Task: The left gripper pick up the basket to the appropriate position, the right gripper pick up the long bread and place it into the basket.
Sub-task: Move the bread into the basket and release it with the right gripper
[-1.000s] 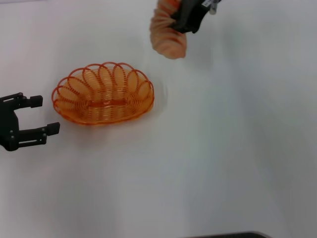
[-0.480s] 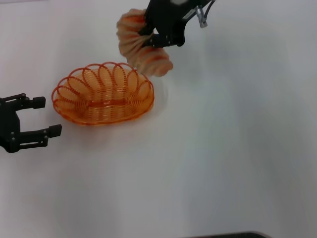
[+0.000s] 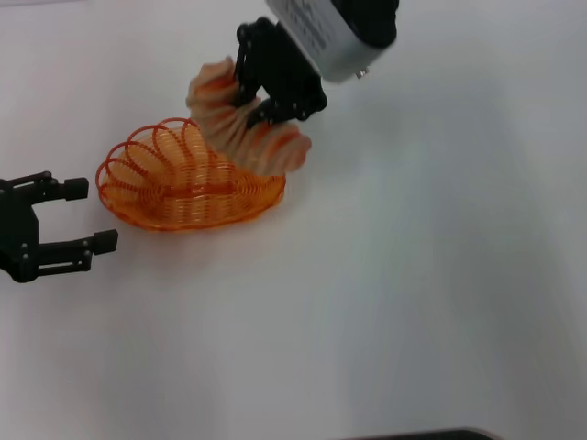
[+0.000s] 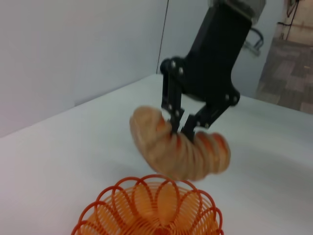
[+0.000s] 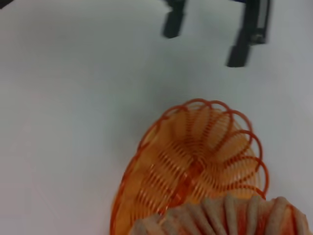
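Over the last second the right gripper [image 3: 260,99] has travelled from the top centre of the head view down and toward the left — it now hangs at the upper centre, over the far right end of the basket [image 3: 174,206]. The long bread [image 3: 240,128], clamped crosswise between the jaws, has come with it (earlier it was clear of the basket, at the top edge). Its lower, right-hand end now overlaps the basket's far rim; whether it touches cannot be told. More of the silver wrist [image 3: 330,41] has entered the frame.
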Controlling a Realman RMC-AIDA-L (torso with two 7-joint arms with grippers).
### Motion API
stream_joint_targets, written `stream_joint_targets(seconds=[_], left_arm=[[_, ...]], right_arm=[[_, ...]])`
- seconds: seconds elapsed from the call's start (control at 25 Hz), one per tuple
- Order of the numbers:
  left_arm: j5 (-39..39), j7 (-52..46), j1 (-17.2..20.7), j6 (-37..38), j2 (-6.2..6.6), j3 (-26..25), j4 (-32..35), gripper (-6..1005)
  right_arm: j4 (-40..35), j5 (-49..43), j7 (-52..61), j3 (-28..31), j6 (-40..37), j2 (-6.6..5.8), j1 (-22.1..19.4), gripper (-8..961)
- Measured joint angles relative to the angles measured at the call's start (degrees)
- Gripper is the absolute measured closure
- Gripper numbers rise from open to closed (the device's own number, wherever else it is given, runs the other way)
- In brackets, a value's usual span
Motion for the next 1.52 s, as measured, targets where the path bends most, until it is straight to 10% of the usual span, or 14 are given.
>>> stream_joint_targets(seconds=[1.52], left_arm=[[-1.8,-1.8,1.3,0.9,-1.05,-3.9,-0.9,190]], right_arm=[[11.6,13.9,-32.2,-16.7,12.9,0.68,4.3,784]])
